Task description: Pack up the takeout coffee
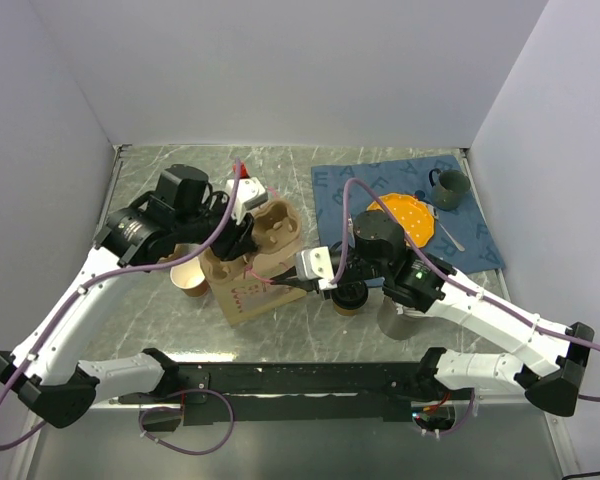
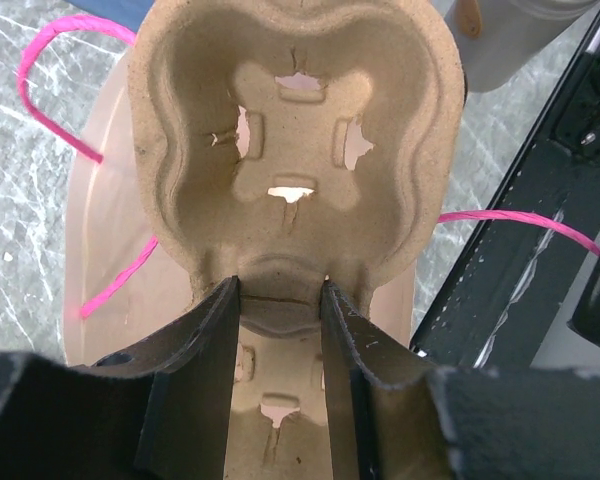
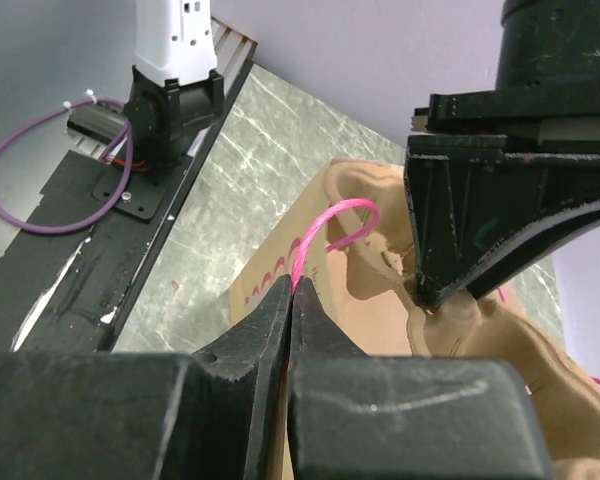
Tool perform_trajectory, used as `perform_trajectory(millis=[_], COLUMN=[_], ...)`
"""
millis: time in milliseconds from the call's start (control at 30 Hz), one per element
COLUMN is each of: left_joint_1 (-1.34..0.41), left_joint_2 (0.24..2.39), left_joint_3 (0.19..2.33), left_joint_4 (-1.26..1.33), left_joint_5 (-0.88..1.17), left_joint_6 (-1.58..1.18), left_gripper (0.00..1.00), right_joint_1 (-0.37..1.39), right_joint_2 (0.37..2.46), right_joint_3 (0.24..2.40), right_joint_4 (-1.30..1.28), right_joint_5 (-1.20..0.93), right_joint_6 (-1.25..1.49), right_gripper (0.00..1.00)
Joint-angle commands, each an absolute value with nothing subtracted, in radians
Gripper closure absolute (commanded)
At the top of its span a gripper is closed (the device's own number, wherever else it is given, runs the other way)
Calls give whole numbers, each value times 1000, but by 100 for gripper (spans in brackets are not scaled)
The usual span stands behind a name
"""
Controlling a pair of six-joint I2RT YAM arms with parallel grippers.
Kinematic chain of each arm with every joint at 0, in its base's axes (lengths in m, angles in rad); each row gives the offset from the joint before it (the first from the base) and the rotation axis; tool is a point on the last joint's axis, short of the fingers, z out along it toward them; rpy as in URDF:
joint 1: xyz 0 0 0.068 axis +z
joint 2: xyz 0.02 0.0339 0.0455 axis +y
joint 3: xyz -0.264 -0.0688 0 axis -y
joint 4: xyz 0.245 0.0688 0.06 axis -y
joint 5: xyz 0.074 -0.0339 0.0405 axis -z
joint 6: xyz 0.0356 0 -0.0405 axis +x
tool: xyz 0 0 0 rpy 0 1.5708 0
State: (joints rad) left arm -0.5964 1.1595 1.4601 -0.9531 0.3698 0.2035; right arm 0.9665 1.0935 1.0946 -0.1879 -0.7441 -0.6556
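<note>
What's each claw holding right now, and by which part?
Left claw grips the cup carrier by its edge; right claw is shut on the pink bag handle.

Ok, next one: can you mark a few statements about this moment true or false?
1. The left gripper holds the carrier. True.
2. The right gripper is open. False: it is shut on the pink handle.
3. The coffee sits in the carrier. False: it stands outside it, beside the bag.
4. A mug stands on the blue cloth. True.
</note>
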Motion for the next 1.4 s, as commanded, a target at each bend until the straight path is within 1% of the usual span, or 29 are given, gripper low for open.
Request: perform_trajectory(millis=[0, 133, 567, 933, 1100, 1367], left_joint_1=[-618, -637, -650, -650, -650, -650], left_joint_2=[1189, 1201, 1221, 1253, 1238, 1223], left_joint_3=[1479, 1496, 1534, 1634, 1598, 1549], left_joint_4=[-989, -1017, -1046, -1140, -1141, -1137], left_joint_5=[307, 249, 175, 100, 109, 68], left_joint_6=[232, 236, 239, 226, 207, 189], left_gripper=[76, 77, 78, 77, 78, 78], right_joint_1=[973, 973, 973, 974, 973, 974], right_joint_2=[1066, 1062, 1057, 1039, 1035, 1049], right_joint_3=[1072, 1069, 1054, 1028, 1019, 1046], right_joint_4=[-172, -167, -155, -146, -132, -129], right_joint_5=[-727, -718, -699, -667, -667, -657], right_joint_6=[-650, -646, -627, -588, -571, -560], right_gripper=[100, 100, 100, 100, 100, 100])
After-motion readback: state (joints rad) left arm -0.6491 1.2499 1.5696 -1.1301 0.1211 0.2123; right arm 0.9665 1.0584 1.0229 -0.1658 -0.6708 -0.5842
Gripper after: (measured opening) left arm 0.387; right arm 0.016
